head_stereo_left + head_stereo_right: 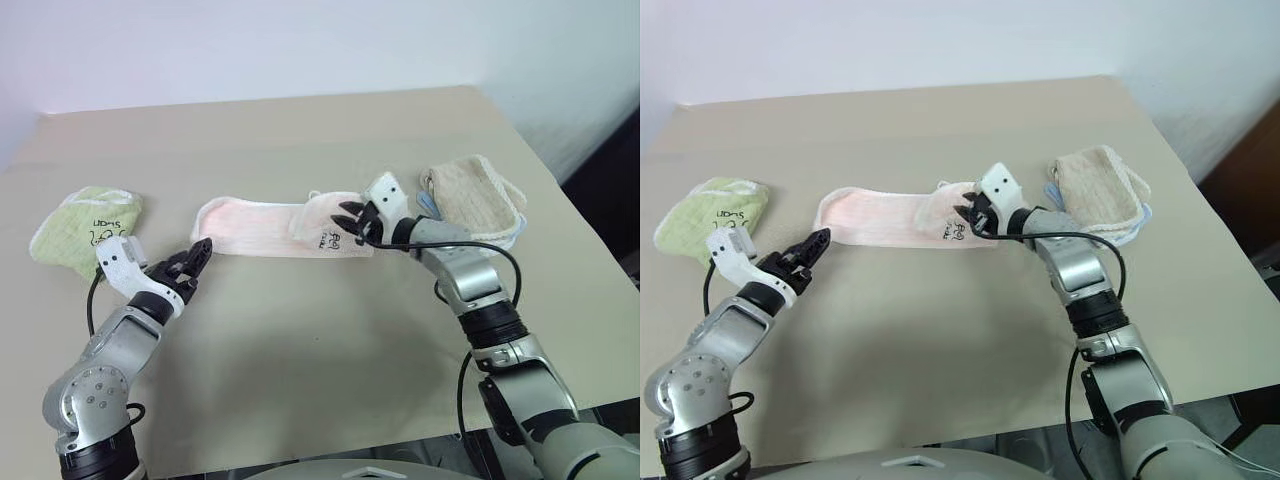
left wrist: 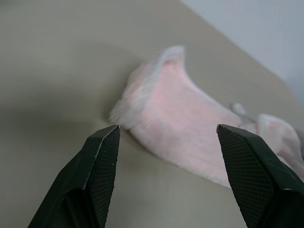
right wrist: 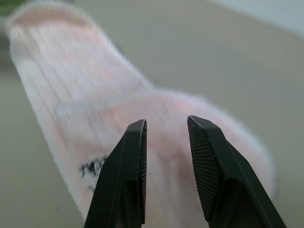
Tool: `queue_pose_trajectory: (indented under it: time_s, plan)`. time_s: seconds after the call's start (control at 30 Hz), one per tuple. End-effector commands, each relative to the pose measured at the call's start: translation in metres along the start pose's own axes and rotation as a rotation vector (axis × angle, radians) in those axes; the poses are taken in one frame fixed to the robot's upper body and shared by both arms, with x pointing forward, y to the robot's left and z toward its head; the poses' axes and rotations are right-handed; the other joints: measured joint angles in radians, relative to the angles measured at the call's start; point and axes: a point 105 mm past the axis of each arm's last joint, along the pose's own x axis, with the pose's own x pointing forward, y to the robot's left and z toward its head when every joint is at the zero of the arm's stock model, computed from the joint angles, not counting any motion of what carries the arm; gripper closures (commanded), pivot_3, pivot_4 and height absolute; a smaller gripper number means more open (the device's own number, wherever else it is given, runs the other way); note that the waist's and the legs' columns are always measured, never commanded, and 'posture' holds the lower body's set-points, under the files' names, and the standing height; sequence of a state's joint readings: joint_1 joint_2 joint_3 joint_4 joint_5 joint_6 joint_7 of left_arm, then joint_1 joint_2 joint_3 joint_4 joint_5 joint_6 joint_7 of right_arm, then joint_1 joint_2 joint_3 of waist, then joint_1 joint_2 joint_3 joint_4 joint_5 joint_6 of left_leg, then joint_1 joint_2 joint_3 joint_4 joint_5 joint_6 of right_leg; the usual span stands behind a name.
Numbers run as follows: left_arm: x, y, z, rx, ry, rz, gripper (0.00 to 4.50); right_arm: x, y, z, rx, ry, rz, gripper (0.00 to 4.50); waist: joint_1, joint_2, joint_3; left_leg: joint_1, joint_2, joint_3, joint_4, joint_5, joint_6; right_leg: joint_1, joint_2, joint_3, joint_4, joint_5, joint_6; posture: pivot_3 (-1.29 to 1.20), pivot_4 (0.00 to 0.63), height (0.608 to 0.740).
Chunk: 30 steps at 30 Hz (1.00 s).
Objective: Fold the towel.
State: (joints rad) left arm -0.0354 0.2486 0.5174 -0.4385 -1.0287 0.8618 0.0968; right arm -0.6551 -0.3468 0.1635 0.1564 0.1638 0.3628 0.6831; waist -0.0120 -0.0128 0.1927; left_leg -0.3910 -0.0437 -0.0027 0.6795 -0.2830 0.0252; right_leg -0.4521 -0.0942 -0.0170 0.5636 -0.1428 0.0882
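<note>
The towel (image 1: 265, 228), pale pink and long, lies flat across the middle of the table, with its right end folded back over itself and a small dark logo (image 1: 331, 238) showing there. My right gripper (image 1: 351, 217) hovers over that folded right end; in the right wrist view its fingers (image 3: 135, 156) stand a narrow gap apart with nothing between them and the towel (image 3: 71, 80) lies beyond. My left gripper (image 1: 202, 250) sits just short of the towel's left end, wide open and empty. In the left wrist view the towel's end (image 2: 175, 114) lies ahead between the fingertips.
A light green towel (image 1: 85, 225) with dark lettering lies at the left of the table. A cream ribbed towel (image 1: 475, 195) with blue trim sits just right of my right gripper. The beige table (image 1: 320, 340) stretches toward me; its right edge (image 1: 575, 230) drops off.
</note>
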Motion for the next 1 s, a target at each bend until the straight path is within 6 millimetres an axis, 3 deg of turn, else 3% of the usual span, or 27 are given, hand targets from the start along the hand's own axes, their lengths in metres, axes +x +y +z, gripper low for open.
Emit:
queue_pose_trajectory:
  time_s: [0.03, 0.07, 0.43, 0.7, 1.0]
  plan:
    - [0.001, 0.003, 0.004, -0.086, -0.007, 0.022, 0.23, -0.005, -0.008, 0.027, -0.041, -0.078, -0.013, 3.11, 0.000, 0.000, 0.000, 0.000, 0.000, 0.000, 0.000, 0.000, 0.000, 0.000, 0.000, 0.000, 0.000, 0.000, 0.000, 0.00, 0.150, 0.731]
    - [0.004, 0.002, 0.004, -0.118, -0.001, 0.022, 0.07, -0.006, -0.010, 0.029, -0.046, -0.084, -0.020, 3.11, 0.000, 0.000, 0.000, 0.000, 0.000, 0.000, 0.000, 0.000, 0.000, 0.000, 0.000, 0.000, 0.000, 0.000, 0.000, 0.00, 0.150, 0.731]
    - [0.041, -0.012, -0.010, -0.328, 0.113, -0.002, 0.07, -0.018, -0.014, 0.049, -0.052, -0.150, -0.057, 3.11, 0.005, 0.000, 0.000, 0.000, 0.000, 0.000, 0.000, 0.000, 0.000, 0.001, 0.000, 0.000, -0.001, 0.000, 0.000, 0.00, 0.150, 0.731]
    - [0.070, -0.031, -0.021, -0.374, 0.185, -0.049, 0.07, -0.033, -0.003, 0.045, -0.028, -0.142, -0.044, 3.11, 0.030, 0.000, 0.000, 0.002, 0.000, -0.004, 0.002, 0.000, 0.000, 0.007, -0.001, -0.006, -0.003, -0.002, -0.003, 0.00, 0.150, 0.731]
    - [0.077, -0.042, -0.013, -0.381, 0.159, -0.102, 3.00, -0.040, 0.003, 0.036, -0.007, -0.110, -0.055, 3.11, 0.023, 0.000, 0.000, 0.000, -0.001, -0.005, 0.001, 0.000, 0.000, 0.006, -0.002, -0.008, -0.005, -0.001, -0.002, 0.00, 0.150, 0.731]
